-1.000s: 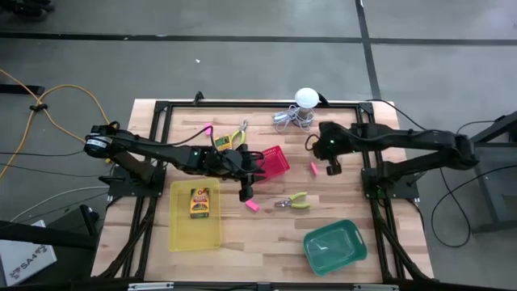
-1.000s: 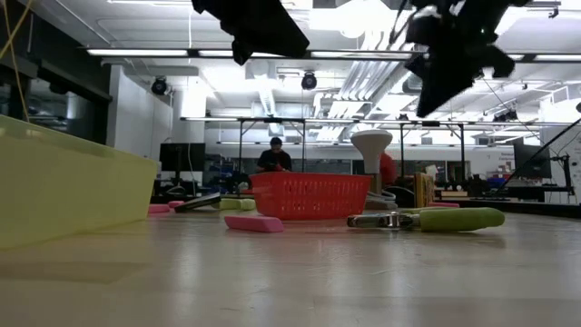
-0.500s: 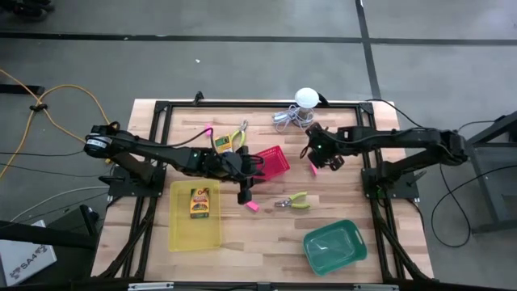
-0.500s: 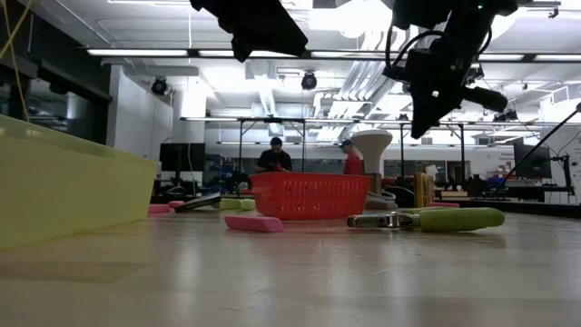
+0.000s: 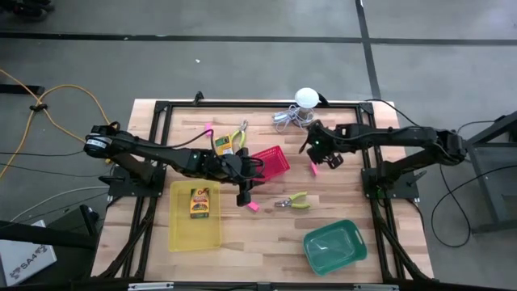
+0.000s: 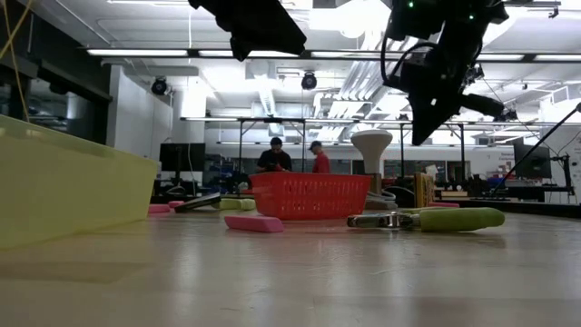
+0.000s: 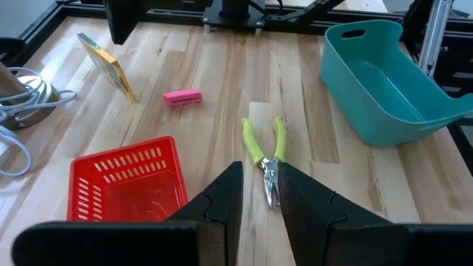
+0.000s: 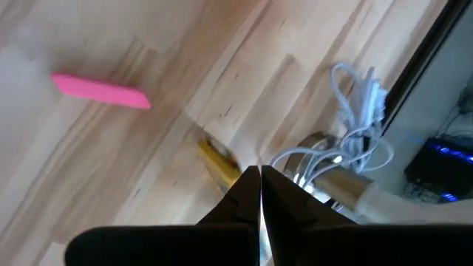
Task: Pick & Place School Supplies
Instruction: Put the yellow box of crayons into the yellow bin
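My right gripper [image 5: 313, 147] [image 8: 259, 171] is shut, pointing down right at one end of a yellow crayon box [image 8: 216, 161] [image 7: 107, 66] that stands on its narrow side near the table's far right. A pink eraser [image 5: 313, 168] lies just nearer. My left gripper [image 5: 244, 196] [image 7: 259, 203] hovers narrowly open over mid-table and holds nothing. Beside it lie another pink eraser [image 5: 252, 207] and pliers [image 5: 292, 201] with yellow-green handles. A second pair of pliers [image 5: 238, 133], a crayon box [image 5: 224, 143] and a third eraser [image 5: 208, 128] lie toward the far edge. One crayon box [image 5: 199, 202] lies in the yellow tray. My right gripper comes from above with its shut fingertips [image 8: 247, 181] at one end of the standing crayon box's upper edge [image 8: 230, 171]. Whether they touch it I cannot tell.
A yellow tray [image 5: 194, 234] sits near left, a red basket [image 5: 279, 164] at mid-table beside my left arm, and a green tray [image 5: 334, 246] near right. A white ball with coiled wire [image 5: 304, 99] stands at the far edge, just behind my right gripper. People stand in the room behind.
My right gripper has moved toward the table's far and left edges, over to the standing crayon box, turning as it went. My left arm has kept still.
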`<state>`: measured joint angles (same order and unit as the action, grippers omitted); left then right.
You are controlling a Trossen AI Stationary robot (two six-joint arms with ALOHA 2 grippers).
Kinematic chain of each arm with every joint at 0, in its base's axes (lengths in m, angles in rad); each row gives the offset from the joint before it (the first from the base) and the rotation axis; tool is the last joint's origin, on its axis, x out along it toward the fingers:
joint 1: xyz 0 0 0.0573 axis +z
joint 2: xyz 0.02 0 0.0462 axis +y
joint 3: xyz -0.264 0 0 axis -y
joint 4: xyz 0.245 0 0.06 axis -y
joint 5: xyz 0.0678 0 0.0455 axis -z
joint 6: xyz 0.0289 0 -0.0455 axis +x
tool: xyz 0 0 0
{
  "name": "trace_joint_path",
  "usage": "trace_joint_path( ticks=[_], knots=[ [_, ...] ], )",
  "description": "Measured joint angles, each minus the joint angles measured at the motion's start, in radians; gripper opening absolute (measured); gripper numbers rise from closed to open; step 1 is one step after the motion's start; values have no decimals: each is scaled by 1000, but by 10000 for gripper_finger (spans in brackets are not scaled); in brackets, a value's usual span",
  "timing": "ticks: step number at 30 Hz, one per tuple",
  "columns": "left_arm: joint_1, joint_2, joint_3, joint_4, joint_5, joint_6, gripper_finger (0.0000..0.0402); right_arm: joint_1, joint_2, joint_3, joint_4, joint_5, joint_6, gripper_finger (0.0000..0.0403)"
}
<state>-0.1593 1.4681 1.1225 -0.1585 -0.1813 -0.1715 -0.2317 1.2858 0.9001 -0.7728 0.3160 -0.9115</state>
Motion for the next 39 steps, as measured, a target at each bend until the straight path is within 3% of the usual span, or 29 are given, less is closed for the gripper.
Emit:
trace_joint_path(
  ticks=[11, 18, 29, 39],
  knots=[
    [0, 0, 0, 0, 0, 0, 83, -20, 81, 0, -20, -21, -3, 3],
    [0, 0, 0, -8, -1, 0, 83, -16, 177, 0, -6, 71, -36, 3],
    [0, 0, 0, -31, -3, 0, 83, 63, 149, 0, 35, 92, -18, 3],
    [0, 0, 0, -30, -2, -5, 83, 65, 155, 0, 21, 112, 28, 3]
  ],
)
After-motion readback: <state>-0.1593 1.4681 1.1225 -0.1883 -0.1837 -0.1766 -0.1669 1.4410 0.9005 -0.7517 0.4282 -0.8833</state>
